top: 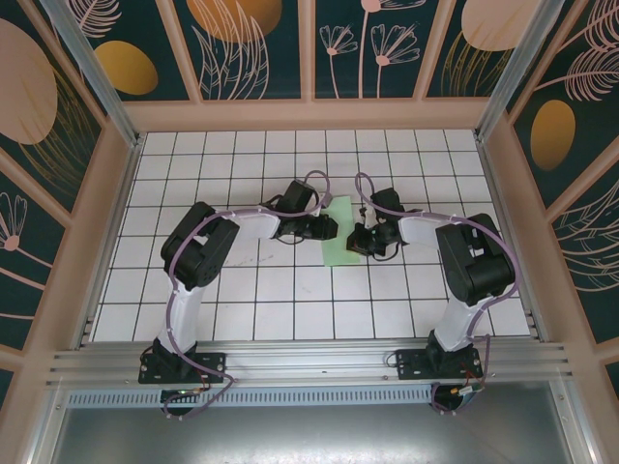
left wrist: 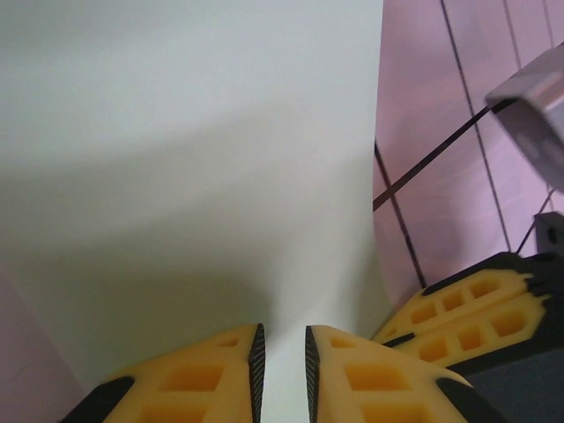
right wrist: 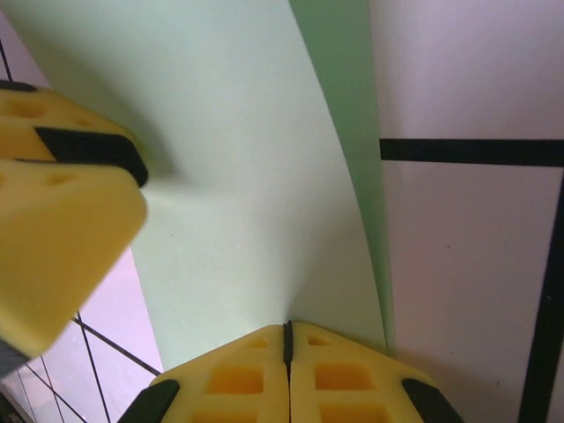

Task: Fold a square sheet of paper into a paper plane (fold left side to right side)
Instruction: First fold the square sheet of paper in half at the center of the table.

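Top: square sheet of paper (top: 338, 253) sits at the grid table's (top: 242, 319) centre, left gripper (top: 327, 228) and right gripper (top: 360, 242) flanking it there. Left wrist: jaws slightly parted, sheet running between. Right wrist: jaws clamped on the sheet's edge, sheet bowed up off the table.

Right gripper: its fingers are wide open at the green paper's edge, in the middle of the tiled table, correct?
Not open. The right wrist view shows the right gripper with its fingers pressed together, shut on the edge of the green paper, in the middle of the tiled table.
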Available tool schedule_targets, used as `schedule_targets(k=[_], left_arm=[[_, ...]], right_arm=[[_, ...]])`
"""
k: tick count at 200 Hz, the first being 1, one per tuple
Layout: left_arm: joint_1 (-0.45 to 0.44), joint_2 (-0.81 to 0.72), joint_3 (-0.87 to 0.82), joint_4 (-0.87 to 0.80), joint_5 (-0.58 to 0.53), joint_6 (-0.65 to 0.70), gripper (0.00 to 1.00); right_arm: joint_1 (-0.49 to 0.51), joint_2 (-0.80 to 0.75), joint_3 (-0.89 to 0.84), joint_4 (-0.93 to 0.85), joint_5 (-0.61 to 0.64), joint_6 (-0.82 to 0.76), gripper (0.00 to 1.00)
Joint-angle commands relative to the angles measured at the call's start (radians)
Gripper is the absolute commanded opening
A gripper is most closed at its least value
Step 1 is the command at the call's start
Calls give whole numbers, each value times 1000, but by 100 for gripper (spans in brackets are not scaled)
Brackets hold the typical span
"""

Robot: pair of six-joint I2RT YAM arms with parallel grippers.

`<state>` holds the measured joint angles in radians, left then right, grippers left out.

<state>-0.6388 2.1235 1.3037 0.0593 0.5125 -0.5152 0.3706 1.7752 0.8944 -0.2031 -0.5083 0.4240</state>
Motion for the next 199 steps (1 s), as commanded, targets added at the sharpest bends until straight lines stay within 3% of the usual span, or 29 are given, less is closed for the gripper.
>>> schedule_targets(k=[1, 105, 199], left_arm=[[13, 17, 47, -14, 38, -9, 22], [20, 67, 23, 12, -9, -3, 21], [105, 93, 80, 2, -67, -3, 21]], right_arm=[[6, 39, -16, -78, 65, -17, 7], [6, 50, -6, -108, 90, -37, 8], [4, 57, -17, -136, 109, -59, 7]])
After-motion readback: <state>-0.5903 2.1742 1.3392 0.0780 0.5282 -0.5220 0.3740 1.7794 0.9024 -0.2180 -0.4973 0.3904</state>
